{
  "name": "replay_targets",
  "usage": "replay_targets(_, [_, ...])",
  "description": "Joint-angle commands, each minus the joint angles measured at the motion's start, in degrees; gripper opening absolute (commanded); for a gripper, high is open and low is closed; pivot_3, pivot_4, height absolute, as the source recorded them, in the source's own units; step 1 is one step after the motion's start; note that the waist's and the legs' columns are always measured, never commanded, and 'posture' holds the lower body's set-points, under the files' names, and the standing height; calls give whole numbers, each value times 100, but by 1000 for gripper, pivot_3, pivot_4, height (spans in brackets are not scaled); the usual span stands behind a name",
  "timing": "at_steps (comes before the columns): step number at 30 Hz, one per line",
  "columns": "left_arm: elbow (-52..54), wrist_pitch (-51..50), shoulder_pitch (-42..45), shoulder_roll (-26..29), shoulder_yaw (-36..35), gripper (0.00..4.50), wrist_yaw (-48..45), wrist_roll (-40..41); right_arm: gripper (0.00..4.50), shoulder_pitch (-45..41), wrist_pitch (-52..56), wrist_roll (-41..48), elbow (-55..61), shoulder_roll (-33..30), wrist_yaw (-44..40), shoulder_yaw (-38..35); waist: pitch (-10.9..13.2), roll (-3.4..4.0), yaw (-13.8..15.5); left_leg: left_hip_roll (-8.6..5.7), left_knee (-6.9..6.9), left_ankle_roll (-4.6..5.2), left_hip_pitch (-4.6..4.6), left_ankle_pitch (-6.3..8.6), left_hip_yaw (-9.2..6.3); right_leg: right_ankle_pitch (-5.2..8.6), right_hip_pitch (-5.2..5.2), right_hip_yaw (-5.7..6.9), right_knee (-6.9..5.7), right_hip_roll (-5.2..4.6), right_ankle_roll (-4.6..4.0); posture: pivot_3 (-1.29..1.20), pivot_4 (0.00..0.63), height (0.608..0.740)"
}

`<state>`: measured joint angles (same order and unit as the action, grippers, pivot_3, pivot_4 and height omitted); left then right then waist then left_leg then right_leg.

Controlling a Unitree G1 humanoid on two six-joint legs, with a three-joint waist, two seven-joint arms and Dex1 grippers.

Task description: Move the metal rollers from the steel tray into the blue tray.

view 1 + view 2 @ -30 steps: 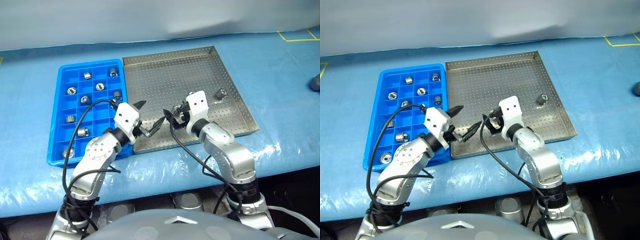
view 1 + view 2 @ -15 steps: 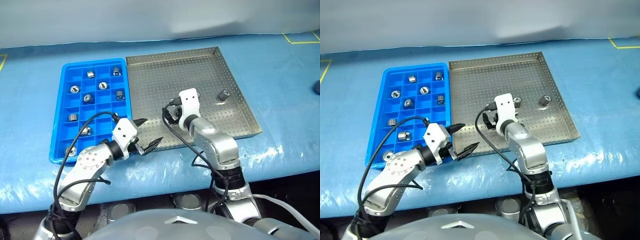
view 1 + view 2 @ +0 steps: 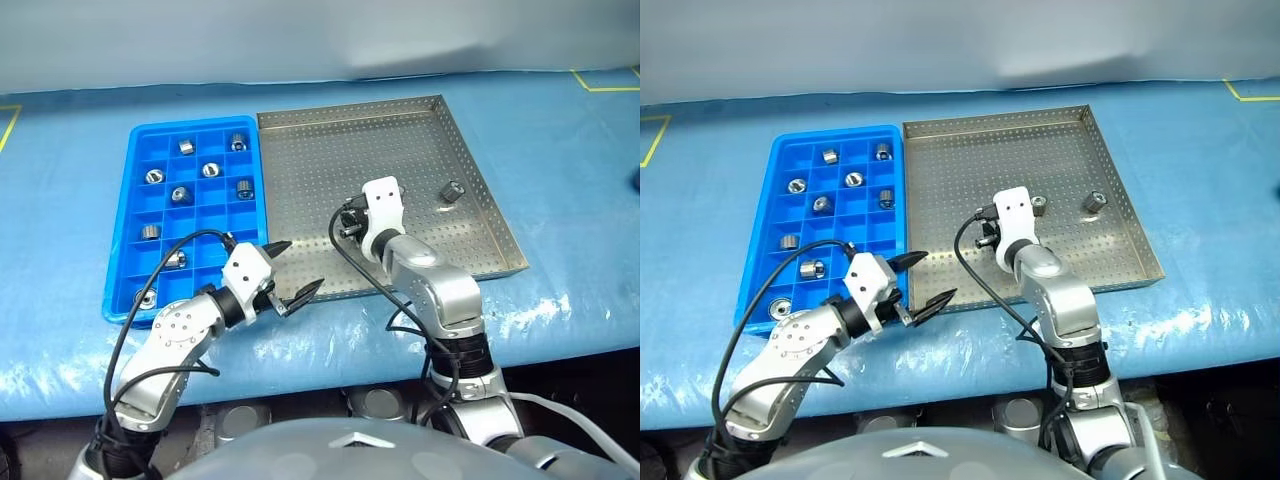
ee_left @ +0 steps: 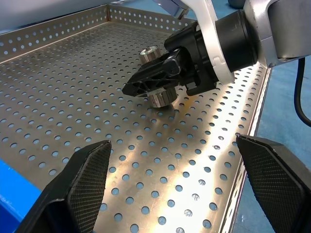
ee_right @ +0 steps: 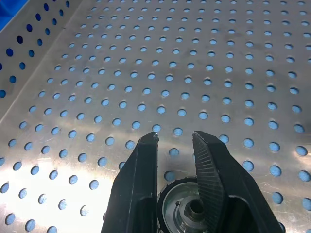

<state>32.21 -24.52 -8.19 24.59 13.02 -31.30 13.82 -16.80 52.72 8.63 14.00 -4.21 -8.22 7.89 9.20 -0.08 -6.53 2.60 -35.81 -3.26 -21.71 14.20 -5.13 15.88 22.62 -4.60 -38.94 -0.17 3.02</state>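
The steel tray (image 3: pixel 320 160) lies on the blue table cover with the blue tray (image 3: pixel 135 250) along its left side. Several metal rollers (image 3: pixel 210 170) sit in the blue tray's compartments. My right gripper (image 5: pixel 175 138) is low over the steel tray's floor, partly closed just above one roller (image 5: pixel 187 208) that stands on the perforated metal (image 4: pixel 160 97). Another roller (image 4: pixel 148 52) stands just behind it, and one more (image 3: pixel 452 190) lies near the tray's right rim. My left gripper (image 3: pixel 297 268) hangs open over the steel tray's front rim, holding nothing.
The table's front edge runs just below both trays. Yellow tape marks (image 3: pixel 600 80) lie on the cover at the far right. A dark object (image 3: pixel 636 180) peeks in at the right border.
My right gripper's fingers have partly closed above the roller. The left gripper has drawn back from over the steel tray's floor to its front rim, staying open.
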Motion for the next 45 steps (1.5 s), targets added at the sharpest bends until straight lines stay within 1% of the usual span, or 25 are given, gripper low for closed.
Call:
replay_targets(1, [321, 98, -9, -6, -19, 4500, 43, -10, 1496, 6, -192, 186, 234, 77, -237, 101, 0, 0, 2, 1, 1, 0, 0, 0, 0, 0, 0, 0, 0, 1, 0, -30, 150, 740])
replay_targets(2, [331, 89, -10, -4, -20, 4500, 47, -5, 1700, -3, -226, 184, 232, 84, -255, 106, 0, 0, 5, 1, 2, 0, 0, 0, 0, 0, 1, 0, 0, 1, 0, -29, 150, 740])
replay_targets(5, [366, 40, -3, 1, -16, 4500, 70, -9, 2661, -32, -230, 165, 215, 111, -223, 80, 1, 1, 54, 1, 2, 0, 0, 0, 1, 0, 2, -1, 0, 1, 0, -29, 150, 740])
replay_targets(6, [377, 27, -1, 4, -13, 4500, 77, -9, 3069, -37, -229, 146, 211, 103, -211, 77, 1, 1, 69, 1, 1, 0, -1, 0, 1, 0, 2, 0, 1, 0, 0, -29, 150, 740])
replay_targets(7, [389, 17, -1, 10, -16, 4500, 79, -4, 3351, -36, -229, 139, 210, 101, -201, 66, 1, 1, 90, 0, 2, 0, -2, 0, 1, 0, 2, -1, 1, 0, -1, -27, 150, 740])
replay_targets(9, [406, -8, 3, 18, -19, 4500, 95, -1, 4092, -28, -215, 154, 213, 102, -192, 21, 1, 1, 123, 0, 2, 0, -2, 0, 3, -1, 3, -1, 2, -1, -2, -27, 150, 740])
replay_targets(10, [416, -17, 7, 23, -22, 4500, 102, 1, 4369, -25, -212, 159, 222, 99, -190, 13, 1, 1, 136, 0, 2, 0, -2, 0, 3, -1, 3, -1, 2, -1, -2, -27, 150, 740])
replay_targets(11, [426, -27, 9, 23, -23, 4500, 110, 7, 4479, -19, -223, 135, 236, 86, -174, 24, 1, 1, 143, 0, 3, 0, -2, 0, 2, -1, 3, 0, 2, -1, -2, -28, 150, 740])
replay_targets(14, [453, -47, 15, 29, -24, 4500, 128, 26, 4479, -5, -252, -51, 264, 61, 16, 63, 1, 1, 152, 0, 3, 0, -2, 0, 3, -1, 3, -1, 2, -1, -2, -27, 150, 740])
replay_targets(21, [534, -130, 3, 26, -33, 4500, 165, 50, 4479, 170, -29, -38, 299, -23, 15, 38, 1, 1, 178, 0, 5, 0, -2, 0, 3, 0, 4, -1, 3, 0, -2, -20, 150, 740])
replay_targets(30, [669, -225, -52, 34, -61, 4500, 241, 57, 4479, 845, 269, 31, 808, -295, -119, 212, -1, 0, 212, 1, 8, 0, 0, 0, 3, 3, 3, -1, 5, -1, 3, -10, 150, 740])
replay_targets(31, [682, -237, -55, 34, -63, 4500, 250, 58, 4082, 889, 289, 39, 883, -324, -143, 233, -1, -1, 211, 1, 7, 0, 0, 0, 3, 7, 3, -1, 4, -1, 9, -11, 150, 740])
replay_targets(33, [699, -257, -54, 38, -63, 4500, 266, 62, 3588, 927, 324, 47, 1003, -354, -162, 260, -1, 0, 213, 0, 5, 0, 0, 0, 3, 9, 2, -1, 4, -1, 13, -11, 150, 740])
replay_targets(38, [725, -245, -34, 42, -77, 4500, 279, 65, 1924, 767, 438, 75, 1263, -347, -200, 253, 0, 0, 206, 1, 6, 0, 2, 0, 3, 11, 3, -1, 4, 1, 15, -14, 150, 740])
replay_targets(44, [814, -183, -18, -117, -257, 4500, 458, 129, 1873, 227, 387, 60, 1285, -256, -240, 343, 2, 1, 214, 1, 8, 0, -2, 0, 5, 9, 9, -2, 4, 1, 11, 11, 150, 740])
replay_targets(45, [837, -176, -28, -189, -342, 4500, 549, 144, 1873, 13, 320, 35, 1189, -194, -222, 371, 1, 1, 227, 1, 8, 0, -3, 0, 4, 9, 9, -1, 4, 1, 11, 18, 150, 740])
